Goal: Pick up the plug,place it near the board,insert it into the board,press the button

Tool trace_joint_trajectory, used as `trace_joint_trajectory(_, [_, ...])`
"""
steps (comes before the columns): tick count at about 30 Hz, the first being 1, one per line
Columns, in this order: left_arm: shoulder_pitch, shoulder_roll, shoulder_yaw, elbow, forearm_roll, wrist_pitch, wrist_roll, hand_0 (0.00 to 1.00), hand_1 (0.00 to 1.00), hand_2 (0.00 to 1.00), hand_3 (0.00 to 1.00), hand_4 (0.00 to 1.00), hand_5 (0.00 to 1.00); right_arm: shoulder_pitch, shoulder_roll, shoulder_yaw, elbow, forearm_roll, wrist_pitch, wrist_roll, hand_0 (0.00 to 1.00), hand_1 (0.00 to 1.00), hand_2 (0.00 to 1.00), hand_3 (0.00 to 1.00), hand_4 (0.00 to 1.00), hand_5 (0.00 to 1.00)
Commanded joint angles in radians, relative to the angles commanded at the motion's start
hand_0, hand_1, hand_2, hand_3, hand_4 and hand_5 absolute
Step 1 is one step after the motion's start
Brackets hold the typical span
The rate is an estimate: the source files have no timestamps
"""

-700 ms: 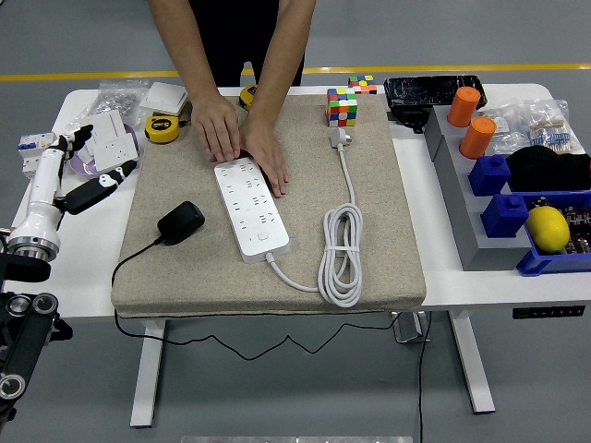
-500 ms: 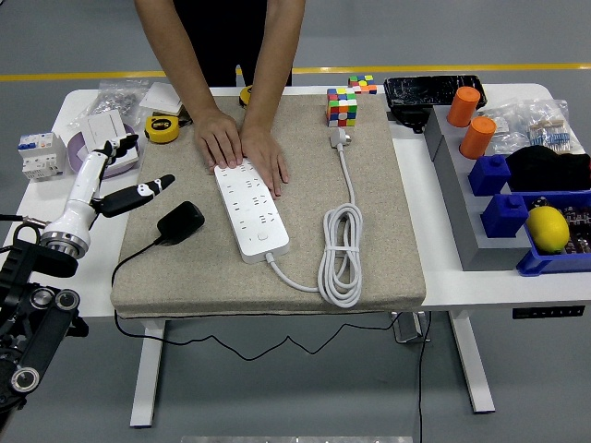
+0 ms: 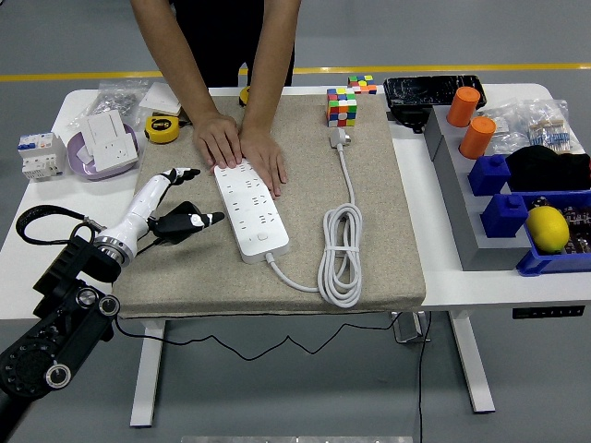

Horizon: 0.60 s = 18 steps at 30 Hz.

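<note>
Plug (image 3: 181,221): on mat just left of board (image 3: 250,208), ungrasped. Left hand (image 3: 173,205): over plug, fingers spread, holding nothing. Person's hands (image 3: 242,148) steady board's far end. Pending: pickup, placement, insertion, button press.

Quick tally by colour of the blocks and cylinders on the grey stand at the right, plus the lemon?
Orange cylinders: 2
Blue blocks: 2
Yellow lemon: 1
Total: 5
</note>
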State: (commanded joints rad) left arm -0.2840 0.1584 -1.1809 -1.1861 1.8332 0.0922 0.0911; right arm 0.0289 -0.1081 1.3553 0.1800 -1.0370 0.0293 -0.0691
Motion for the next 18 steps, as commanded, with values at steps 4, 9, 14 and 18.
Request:
trace_joint_trajectory(4, [-0.024, 0.005, 0.031, 0.055, 0.057, 0.015, -0.008, 0.915, 0.964, 0.917, 0.861, 0.998, 0.403, 0.0, 0.0, -0.009, 0.0, 0.013, -0.002, 0.002, 0.804, 0.722, 0.714, 0.634, 0.974, 0.679])
trace_joint_trajectory(9, [-0.045, 0.002, 0.057, 0.113, 0.11, 0.034, -0.028, 0.912, 0.962, 0.914, 0.858, 0.998, 0.414, 0.0, -0.001, -0.01, 0.0, 0.014, -0.002, 0.001, 0.803, 0.723, 0.714, 0.654, 0.998, 0.715])
trace_joint_trajectory(14, [-0.056, -0.003, 0.053, 0.156, 0.145, 0.05, -0.043, 0.907, 0.959, 0.911, 0.856, 0.998, 0.42, 0.002, -0.002, -0.011, 0.0, 0.02, -0.003, 0.003, 0.803, 0.723, 0.714, 0.675, 0.998, 0.745])
trace_joint_trajectory(18, [-0.055, -0.003, 0.043, 0.165, 0.15, 0.054, -0.04, 0.907, 0.959, 0.911, 0.856, 0.998, 0.42, 0.002, -0.001, -0.009, 0.0, 0.021, -0.003, 0.003, 0.803, 0.723, 0.714, 0.675, 0.998, 0.745])
